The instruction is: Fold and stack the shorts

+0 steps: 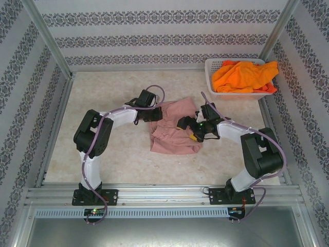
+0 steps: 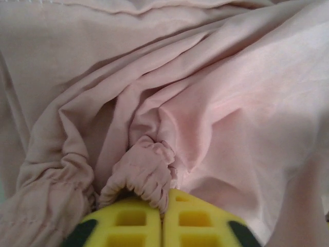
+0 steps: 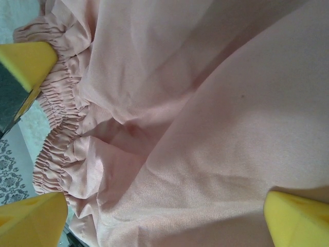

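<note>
Left gripper [image 2: 163, 208] is clamped tight on a bunched bit of gathered elastic edge of the dusty pink shorts [image 1: 172, 135], lying mid-table between the arms. Right gripper [image 1: 189, 123] has its jaws wide, elastic edge just beneath. Orange shorts [image 1: 241, 76] sit in the white mesh basket [image 1: 212, 85], far-right corner. No readable labels

Beige marbled table [image 1: 103, 154]: pink shorts [image 1: 170, 139] crumpled at frame centre, white mesh basket [image 1: 234, 95] in upper right.

Orange heap [image 1: 241, 74] in the basket [image 1: 239, 95] — separate shorts indistinguishable; left fingers [image 2: 139, 221] cut off by the bottom edge.
</note>
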Robot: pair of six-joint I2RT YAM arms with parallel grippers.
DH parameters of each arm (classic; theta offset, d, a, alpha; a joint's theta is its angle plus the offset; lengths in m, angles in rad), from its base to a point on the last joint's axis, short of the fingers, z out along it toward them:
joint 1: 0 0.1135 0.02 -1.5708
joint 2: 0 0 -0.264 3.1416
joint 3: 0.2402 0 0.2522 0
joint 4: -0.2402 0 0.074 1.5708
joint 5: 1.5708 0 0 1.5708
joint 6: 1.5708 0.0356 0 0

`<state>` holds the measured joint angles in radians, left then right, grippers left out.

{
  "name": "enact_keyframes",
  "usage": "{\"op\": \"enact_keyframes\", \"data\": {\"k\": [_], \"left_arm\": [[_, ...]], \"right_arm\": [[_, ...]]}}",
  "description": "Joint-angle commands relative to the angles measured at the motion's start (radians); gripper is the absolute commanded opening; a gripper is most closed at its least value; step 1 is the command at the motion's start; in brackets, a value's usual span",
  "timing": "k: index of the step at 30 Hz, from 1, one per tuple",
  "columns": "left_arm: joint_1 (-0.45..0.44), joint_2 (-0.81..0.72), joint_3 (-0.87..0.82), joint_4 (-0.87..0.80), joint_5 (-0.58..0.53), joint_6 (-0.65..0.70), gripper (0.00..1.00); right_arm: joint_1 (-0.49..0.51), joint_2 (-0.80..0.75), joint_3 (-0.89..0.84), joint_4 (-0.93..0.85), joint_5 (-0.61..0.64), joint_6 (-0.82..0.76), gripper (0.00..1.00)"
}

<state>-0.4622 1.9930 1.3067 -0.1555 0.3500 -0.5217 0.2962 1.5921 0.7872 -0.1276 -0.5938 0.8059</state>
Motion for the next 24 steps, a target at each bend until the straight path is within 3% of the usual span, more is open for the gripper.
{"op": "enact_keyframes", "data": {"k": [1, 9, 22, 24], "left_arm": [[0.025, -0.045, -0.022, -0.024, -0.033, 0.020, 0.00], [0.120, -0.132, -0.074, -0.019, -0.006, 0.025, 0.00], [0.201, -0.053, -0.200, 0.134, 0.055, -0.010, 0.00], [0.214, -0.058, -0.199, 0.147, 0.085, -0.011, 0.09]], "right_arm": [[-0.007, 0.010, -0.027, 0.005, -0.005, -0.014, 0.97], [-0.008, 0.040, -0.080, 0.028, -0.020, -0.010, 0.97], [0.026, 0.071, -0.115, 0.087, -0.033, 0.027, 0.97], [0.031, 0.069, -0.110, 0.085, -0.036, 0.031, 0.98]]}}
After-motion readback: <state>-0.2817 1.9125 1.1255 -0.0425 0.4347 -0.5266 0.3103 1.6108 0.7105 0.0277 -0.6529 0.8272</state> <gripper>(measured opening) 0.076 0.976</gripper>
